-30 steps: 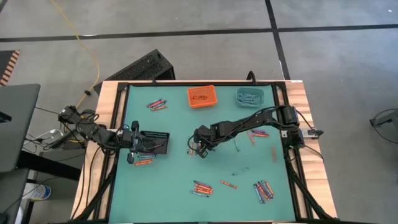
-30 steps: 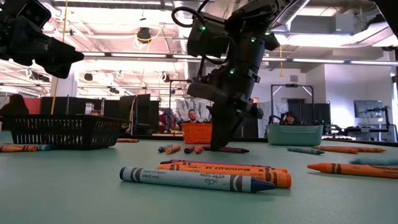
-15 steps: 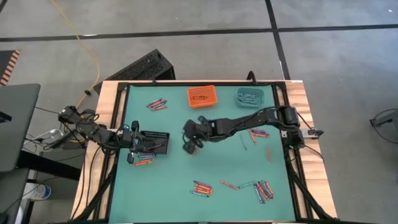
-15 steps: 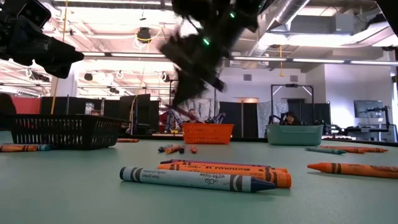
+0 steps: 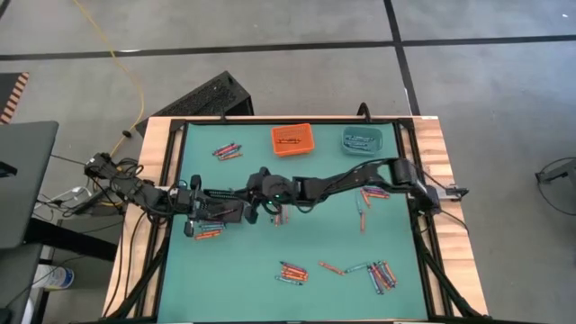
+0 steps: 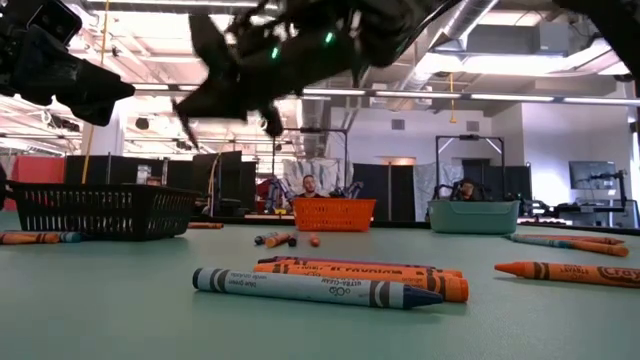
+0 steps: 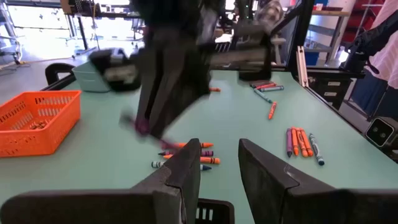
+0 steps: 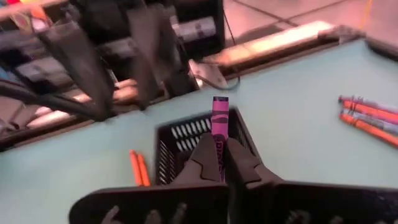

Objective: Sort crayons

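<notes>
My right gripper (image 5: pixel 256 198) hangs over the right end of the black bin (image 5: pixel 221 206), shut on a purple crayon (image 8: pixel 220 115). In the low view the right gripper (image 6: pixel 235 85) is a blur high above the table. My left gripper (image 7: pixel 219 163) is open at the black bin's left end (image 5: pixel 200 212), with the bin's rim (image 7: pixel 211 213) well below its fingers; it does not touch the bin. Loose crayons (image 5: pixel 209 234) lie flat on the mat in clusters: near the far left (image 5: pixel 228 150), beside the black bin, mid-table (image 5: pixel 277 217) and along the near side (image 5: pixel 292 272). My right gripper pinches the purple crayon between its two fingers, the fingers on the crayon's back part (image 8: pixel 220 155). The crayon lies along the fingers and its free end (image 8: pixel 220 102) sticks out past the fingertips. It is lifted clear of the table, over the black bin's edge.
An orange bin (image 5: pixel 292 139) and a teal bin (image 5: pixel 362 139) stand at the far edge. More crayons lie at the right (image 5: pixel 374 192) and near right (image 5: pixel 382 274). In the low view several crayons (image 6: pixel 330 280) lie close in front. People sit in the room behind.
My right gripper has risen from the crayons at mid-table and swung toward the table's left edge, carrying the purple crayon, until it is over the black bin. The crayon is lifted clear.
</notes>
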Controlling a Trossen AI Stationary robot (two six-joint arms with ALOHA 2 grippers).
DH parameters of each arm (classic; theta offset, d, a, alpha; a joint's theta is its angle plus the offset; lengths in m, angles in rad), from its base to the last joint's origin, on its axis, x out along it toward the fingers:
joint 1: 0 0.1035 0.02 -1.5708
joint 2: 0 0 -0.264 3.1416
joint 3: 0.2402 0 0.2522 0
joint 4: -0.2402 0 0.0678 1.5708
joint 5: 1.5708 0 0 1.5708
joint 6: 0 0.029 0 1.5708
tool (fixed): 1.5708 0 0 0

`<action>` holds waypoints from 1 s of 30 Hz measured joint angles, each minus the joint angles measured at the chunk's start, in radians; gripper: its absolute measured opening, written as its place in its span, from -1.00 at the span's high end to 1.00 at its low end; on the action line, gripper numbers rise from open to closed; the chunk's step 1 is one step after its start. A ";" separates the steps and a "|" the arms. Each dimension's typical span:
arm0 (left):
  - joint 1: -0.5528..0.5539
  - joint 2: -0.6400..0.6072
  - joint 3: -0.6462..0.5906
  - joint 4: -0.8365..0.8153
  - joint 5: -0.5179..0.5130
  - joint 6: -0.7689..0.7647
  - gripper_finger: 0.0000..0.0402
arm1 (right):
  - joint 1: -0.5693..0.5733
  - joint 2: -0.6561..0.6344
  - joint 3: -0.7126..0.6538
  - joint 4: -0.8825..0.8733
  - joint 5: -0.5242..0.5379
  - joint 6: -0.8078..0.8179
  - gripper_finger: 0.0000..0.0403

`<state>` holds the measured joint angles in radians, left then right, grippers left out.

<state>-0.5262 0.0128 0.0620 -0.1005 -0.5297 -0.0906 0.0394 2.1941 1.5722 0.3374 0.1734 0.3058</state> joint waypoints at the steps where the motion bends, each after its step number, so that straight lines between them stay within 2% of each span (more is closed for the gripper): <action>1: 0.000 0.000 0.000 0.000 0.000 0.000 0.51 | -0.008 0.030 0.032 0.009 -0.018 0.004 0.99; 8: 0.000 0.000 0.000 0.000 0.000 0.000 0.51 | -0.038 0.200 0.217 0.003 -0.203 0.008 0.97; 13: 0.000 0.000 0.000 0.000 0.000 0.000 0.51 | -0.032 0.249 0.293 -0.045 -0.217 0.008 0.86; 19: 0.000 0.000 0.000 0.001 0.000 0.000 0.51 | -0.046 0.236 0.306 -0.115 -0.207 0.008 0.69; 25: 0.000 0.000 0.000 0.001 -0.001 0.000 0.51 | -0.061 0.184 0.307 -0.230 -0.235 0.008 0.63; 30: 0.000 0.000 0.000 0.001 -0.001 0.000 0.51 | -0.070 0.090 0.306 -0.472 -0.307 -0.003 0.62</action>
<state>-0.5261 0.0132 0.0620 -0.0998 -0.5306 -0.0906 -0.0304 2.2839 1.8782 -0.1349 -0.1333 0.3031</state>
